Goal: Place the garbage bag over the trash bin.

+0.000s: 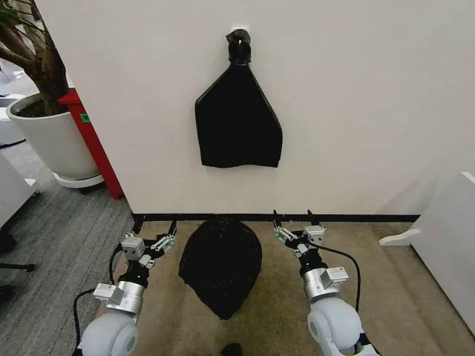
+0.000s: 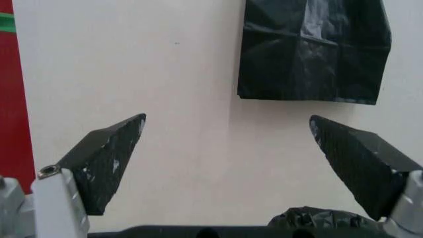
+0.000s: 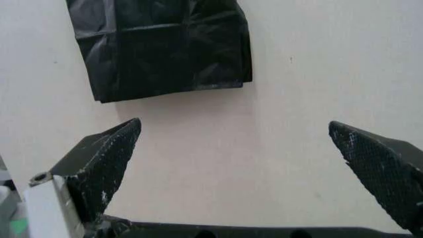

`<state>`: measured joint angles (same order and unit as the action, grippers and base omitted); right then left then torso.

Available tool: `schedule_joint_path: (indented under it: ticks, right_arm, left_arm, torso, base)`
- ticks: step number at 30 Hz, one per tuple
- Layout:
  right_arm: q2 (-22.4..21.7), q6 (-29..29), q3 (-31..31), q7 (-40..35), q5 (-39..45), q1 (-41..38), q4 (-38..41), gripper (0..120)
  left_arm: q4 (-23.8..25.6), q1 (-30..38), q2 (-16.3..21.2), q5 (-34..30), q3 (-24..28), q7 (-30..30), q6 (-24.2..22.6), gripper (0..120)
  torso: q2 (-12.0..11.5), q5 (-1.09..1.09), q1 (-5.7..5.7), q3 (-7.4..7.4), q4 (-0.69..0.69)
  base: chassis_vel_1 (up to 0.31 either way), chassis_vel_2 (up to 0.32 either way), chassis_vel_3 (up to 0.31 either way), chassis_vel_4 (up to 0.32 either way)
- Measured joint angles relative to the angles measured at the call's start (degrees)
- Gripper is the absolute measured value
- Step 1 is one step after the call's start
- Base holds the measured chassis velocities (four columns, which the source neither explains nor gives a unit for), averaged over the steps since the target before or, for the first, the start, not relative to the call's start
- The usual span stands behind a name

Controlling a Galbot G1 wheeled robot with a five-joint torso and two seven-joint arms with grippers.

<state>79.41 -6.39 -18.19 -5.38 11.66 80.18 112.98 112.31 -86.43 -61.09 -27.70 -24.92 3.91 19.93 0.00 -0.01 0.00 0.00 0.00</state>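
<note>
While your 2 arms are raised, the thin, crinkly, glossy black plastic garbage bag [image 1: 220,265] stands on the tan floor [image 1: 393,297] between them, draped over the trash bin so its white plastic is hidden. Your left gripper [image 1: 162,233] is just beside the bag's left, fingers spread wide, holding nothing. Your right gripper [image 1: 296,222] is near its right, equally wide and empty. Above the bag, a flat black knotted bag [image 1: 238,119] hangs on the white wall [image 1: 356,96].

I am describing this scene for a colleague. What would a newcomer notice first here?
First, the glossy black garbage bag bulging on the floor in front of the wall, between the open left gripper and open right gripper. Next, the flat black bag hanging on the white wall above it.
</note>
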Motion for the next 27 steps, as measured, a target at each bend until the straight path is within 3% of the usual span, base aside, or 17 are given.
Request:
schedule_joint_path:
  ticks: [27]
  right_arm:
    - [-0.1,0.2,0.1,-0.1,0.1,0.0,0.2,100]
  left_arm:
    - [0.1,0.0,-0.1,-0.1,0.0,0.3,-0.3,98]
  torso:
    - [0.0,0.01,0.00,0.00,0.00]
  base:
    - [0.000,0.000,0.000,0.000]
